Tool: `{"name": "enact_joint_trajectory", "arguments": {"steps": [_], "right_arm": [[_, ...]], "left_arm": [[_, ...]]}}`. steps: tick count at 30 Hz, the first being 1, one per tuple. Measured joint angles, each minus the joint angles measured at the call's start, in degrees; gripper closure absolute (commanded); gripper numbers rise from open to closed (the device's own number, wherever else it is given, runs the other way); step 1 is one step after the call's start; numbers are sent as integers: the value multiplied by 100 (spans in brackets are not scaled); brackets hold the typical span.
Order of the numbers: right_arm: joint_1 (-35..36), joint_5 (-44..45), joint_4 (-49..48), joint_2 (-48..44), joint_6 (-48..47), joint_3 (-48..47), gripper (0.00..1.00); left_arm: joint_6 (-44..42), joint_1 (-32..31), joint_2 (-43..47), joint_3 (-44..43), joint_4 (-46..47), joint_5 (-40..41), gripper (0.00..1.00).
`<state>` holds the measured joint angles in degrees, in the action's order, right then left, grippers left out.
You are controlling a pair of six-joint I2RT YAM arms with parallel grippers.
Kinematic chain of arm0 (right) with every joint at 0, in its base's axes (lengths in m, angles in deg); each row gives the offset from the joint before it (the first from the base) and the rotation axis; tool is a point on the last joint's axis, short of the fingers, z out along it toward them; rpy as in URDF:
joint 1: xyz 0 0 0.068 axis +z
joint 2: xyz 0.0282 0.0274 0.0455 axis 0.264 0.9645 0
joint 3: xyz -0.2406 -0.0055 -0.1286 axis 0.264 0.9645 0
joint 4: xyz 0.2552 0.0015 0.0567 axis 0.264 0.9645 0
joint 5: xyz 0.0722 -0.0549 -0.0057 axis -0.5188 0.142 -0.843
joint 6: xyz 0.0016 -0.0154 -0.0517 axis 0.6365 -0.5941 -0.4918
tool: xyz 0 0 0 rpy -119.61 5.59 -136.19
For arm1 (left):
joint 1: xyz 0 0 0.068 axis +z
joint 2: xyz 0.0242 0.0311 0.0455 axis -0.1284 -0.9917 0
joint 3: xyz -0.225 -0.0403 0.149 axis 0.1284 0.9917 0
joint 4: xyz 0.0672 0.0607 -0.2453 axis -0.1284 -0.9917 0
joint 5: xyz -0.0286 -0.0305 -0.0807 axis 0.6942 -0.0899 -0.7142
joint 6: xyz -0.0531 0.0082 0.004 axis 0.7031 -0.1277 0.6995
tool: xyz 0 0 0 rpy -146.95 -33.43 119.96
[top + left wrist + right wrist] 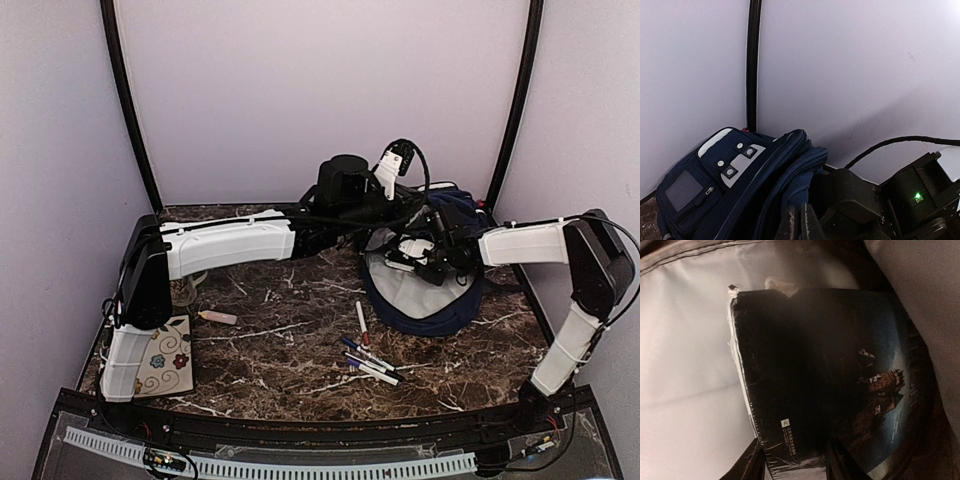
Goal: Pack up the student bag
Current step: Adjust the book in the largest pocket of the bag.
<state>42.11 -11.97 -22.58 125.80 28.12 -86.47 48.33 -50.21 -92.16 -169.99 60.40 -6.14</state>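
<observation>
Navy student bag [440, 318] | encloses right pincer [795, 462] | part open over book [825, 370]

Small print on book [830, 380], illegible.

My large navy-blue fabric backpack [432, 318] with thin white stripes lies at the far right of the marble table [290, 340], its mouth gaping open on pale grey lining [405, 290], its white dark-studded patch [737, 162] facing the back corner.
</observation>
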Motion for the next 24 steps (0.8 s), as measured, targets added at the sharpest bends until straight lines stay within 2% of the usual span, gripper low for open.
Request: {"name": "enact_joint_trajectory", "arguments": {"steps": [15,18,20,24], "right_arm": [[-164,1346,-1008,170,-428,157,58],[-227,1362,-964,175,-391,151,58],[-221,1329,-866,168,-315,138,52],[-146,940,-387,-42,-153,177,48]], "left_arm": [[20,-2,2,68,26,-98,100],[24,0,2,68,26,-103,100],[31,-2,2,76,28,-103,100],[50,-2,22,105,31,-103,100]]}}
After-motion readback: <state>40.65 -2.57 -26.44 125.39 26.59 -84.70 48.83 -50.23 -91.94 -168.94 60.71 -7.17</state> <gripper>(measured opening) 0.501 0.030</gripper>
